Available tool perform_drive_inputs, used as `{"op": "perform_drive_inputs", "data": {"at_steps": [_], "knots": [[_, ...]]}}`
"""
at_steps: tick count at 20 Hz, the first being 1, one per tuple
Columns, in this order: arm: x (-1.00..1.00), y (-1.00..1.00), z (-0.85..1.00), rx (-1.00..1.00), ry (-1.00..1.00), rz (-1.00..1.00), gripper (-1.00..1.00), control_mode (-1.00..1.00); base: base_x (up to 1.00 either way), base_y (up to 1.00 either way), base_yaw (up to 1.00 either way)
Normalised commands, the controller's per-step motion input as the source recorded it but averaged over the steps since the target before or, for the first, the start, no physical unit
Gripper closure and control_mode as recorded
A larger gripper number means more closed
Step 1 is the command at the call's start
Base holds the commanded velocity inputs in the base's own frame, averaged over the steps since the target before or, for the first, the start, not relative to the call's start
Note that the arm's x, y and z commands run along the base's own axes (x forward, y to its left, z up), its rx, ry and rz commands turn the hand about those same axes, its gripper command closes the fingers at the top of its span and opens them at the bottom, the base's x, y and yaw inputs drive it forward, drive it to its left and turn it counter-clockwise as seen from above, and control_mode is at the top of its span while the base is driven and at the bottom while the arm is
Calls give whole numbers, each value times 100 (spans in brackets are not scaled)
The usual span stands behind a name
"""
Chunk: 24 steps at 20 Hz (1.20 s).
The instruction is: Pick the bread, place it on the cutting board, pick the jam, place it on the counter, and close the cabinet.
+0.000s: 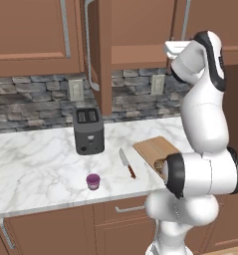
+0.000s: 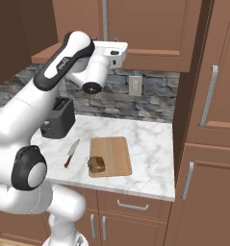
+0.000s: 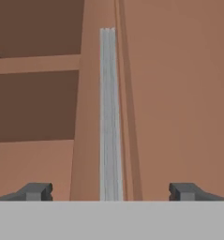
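Cabinet closing is judged to be the step in hand, since the other things are seen already placed. Nearest the front edge of the worktop (image 1: 36,159), the jam (image 1: 93,181) is found standing upright on bare marble, well apart from everything else. Further in, a knife (image 1: 126,163) is laid with its long axis running from front to back, just beside the cutting board (image 2: 114,151). The bread (image 2: 96,164) is seen resting on the board's front corner on the knife's side. A toaster (image 1: 88,130) is set towards the back wall.

Above and behind all this, the cabinet (image 1: 41,30) is seen with one door (image 1: 104,60) swung out over the worktop, edge-on in the left base view, so that the door is taken to be open. The arm is raised to cabinet height, well above the worktop.

In the hand view, the jaws are seen spread wide, one fingertip (image 3: 36,191) far to the one side and the other far to the other side, with nothing held between them. The silver bar handle (image 3: 108,112) is seen straight ahead of the jaws, midway between the fingertips. Its long axis runs away up the picture, across the line on which the jaws close. Beyond the bar, to one side, a shelf (image 3: 36,63) inside the cabinet can be made out. How close the fingertips are to the bar cannot be told. A push on the other, swung-out door is judged to be what the coming move calls for.
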Motion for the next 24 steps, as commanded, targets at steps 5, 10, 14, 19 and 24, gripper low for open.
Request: {"op": "perform_drive_inputs", "data": {"at_steps": [5, 10, 14, 19, 24], "knots": [[-23, 0, 0, 0, -4, 0, -100, -100, 0, 0, 0], [-27, 0, 0, 0, -1, 0, -100, -100, 0, 0, 0], [-32, 0, 0, 0, 0, -1, -100, -100, 0, 0, 0], [-42, -1, 4, 0, 0, -3, -100, -100, 0, 0, 0], [-43, -1, 8, 0, 0, -5, -100, -100, 0, 0, 0]]}}
